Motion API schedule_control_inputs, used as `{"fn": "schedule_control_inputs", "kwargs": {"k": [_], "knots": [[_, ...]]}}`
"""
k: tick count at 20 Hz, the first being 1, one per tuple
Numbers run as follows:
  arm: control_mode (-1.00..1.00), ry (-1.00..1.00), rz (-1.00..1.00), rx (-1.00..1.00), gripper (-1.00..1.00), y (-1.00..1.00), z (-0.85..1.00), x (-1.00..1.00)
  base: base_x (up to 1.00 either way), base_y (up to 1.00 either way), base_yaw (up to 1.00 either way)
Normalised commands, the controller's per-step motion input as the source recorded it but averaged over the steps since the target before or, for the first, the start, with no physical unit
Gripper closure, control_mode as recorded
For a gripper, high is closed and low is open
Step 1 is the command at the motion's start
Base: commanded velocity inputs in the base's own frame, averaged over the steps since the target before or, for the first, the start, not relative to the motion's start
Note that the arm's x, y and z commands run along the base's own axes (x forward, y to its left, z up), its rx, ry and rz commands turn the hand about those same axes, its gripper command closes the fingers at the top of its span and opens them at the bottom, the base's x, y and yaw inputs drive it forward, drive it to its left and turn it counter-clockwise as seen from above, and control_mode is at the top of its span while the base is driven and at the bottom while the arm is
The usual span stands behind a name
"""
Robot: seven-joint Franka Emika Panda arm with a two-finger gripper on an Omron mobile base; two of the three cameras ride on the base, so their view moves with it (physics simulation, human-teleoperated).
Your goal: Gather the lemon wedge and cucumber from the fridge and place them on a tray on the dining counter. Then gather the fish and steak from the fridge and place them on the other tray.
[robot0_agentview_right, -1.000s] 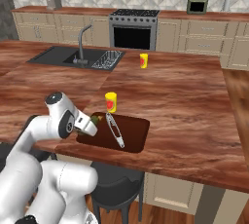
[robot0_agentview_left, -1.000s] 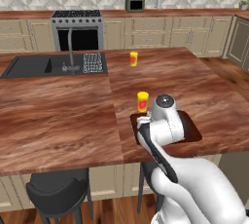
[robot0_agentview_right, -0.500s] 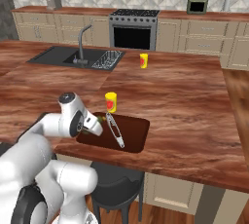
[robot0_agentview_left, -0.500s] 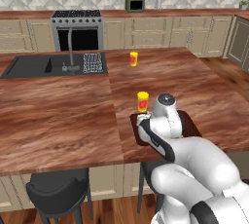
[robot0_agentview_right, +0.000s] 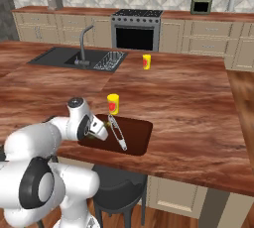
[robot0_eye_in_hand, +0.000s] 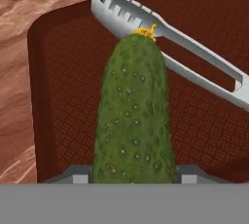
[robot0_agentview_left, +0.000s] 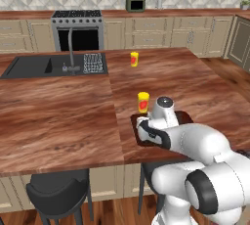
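My gripper (robot0_eye_in_hand: 133, 173) is shut on the cucumber (robot0_eye_in_hand: 133, 116), a stubby dark green oval that points away from the hand. It hangs low over the left part of the dark brown tray (robot0_eye_in_hand: 63, 96), which lies near the front edge of the dining counter (robot0_agentview_left: 63, 121). A tiny yellow bit, a blossom, sits at the cucumber's tip. In the base views the gripper (robot0_agentview_left: 142, 124) (robot0_agentview_right: 101, 132) is at the tray's (robot0_agentview_left: 184, 116) (robot0_agentview_right: 138, 137) left end.
A silvery slotted utensil (robot0_eye_in_hand: 194, 57) (robot0_agentview_right: 118, 133) lies slantwise on the tray. A yellow cup with a red label (robot0_agentview_left: 143, 102) (robot0_agentview_right: 113, 104) stands just behind the tray, and another (robot0_agentview_left: 134, 58) farther back. The sink (robot0_agentview_left: 29, 66) is at the left. Dark stools (robot0_agentview_left: 58, 190) stand below the counter.
The arm's elbow has swung up in the base views. The hand has barely moved and still has the cucumber over the tray's left end.
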Motion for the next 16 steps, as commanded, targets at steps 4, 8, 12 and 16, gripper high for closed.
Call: {"fn": "schedule_control_inputs", "kwargs": {"k": [4,8,12,16], "knots": [[-1.0,0.03,0.0,0.0,1.0,0.0,-0.43,0.25,0.0,0.0,0.0],[-1.0,0.02,0.0,0.01,1.0,0.0,-0.42,0.22,0.0,0.0,0.0],[-1.0,0.01,0.0,0.02,-1.0,0.0,-0.35,0.13,0.0,0.0,0.0],[-1.0,0.0,0.0,0.06,-1.0,0.0,-0.03,-0.03,0.0,0.0,0.0]]}}
